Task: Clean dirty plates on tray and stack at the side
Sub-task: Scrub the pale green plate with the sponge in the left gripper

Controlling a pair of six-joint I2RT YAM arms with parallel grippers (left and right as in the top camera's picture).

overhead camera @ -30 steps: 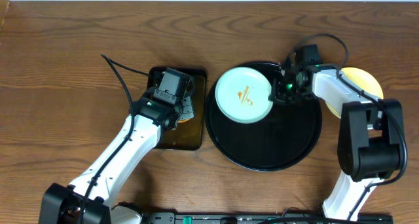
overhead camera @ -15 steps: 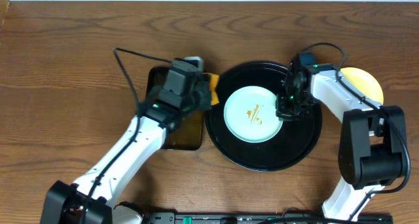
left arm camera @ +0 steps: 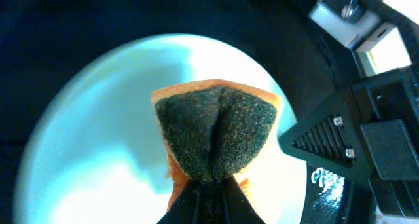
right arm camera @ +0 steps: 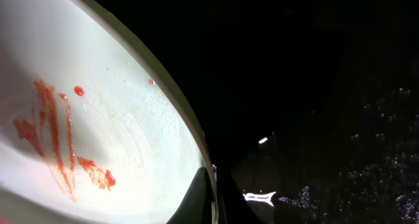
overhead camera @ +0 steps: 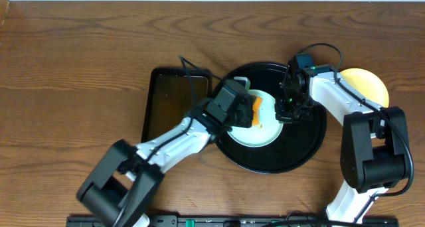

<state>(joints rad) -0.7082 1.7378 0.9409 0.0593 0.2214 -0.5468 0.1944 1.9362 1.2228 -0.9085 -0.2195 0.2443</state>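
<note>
Wooden table (overhead camera: 80, 48): black tray (overhead camera: 295, 151) holds a mint plate (overhead camera: 263, 133), sponge (overhead camera: 257, 111) over it.

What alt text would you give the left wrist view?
An orange sponge, green scouring face toward the camera, is pinched in the left pincer over a pale mint plate on the black tray. The right pincer, black, sits at the plate's right rim.

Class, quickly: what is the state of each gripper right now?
Left gripper: closed on the sponge.
Right gripper: closed on the plate rim.
</note>
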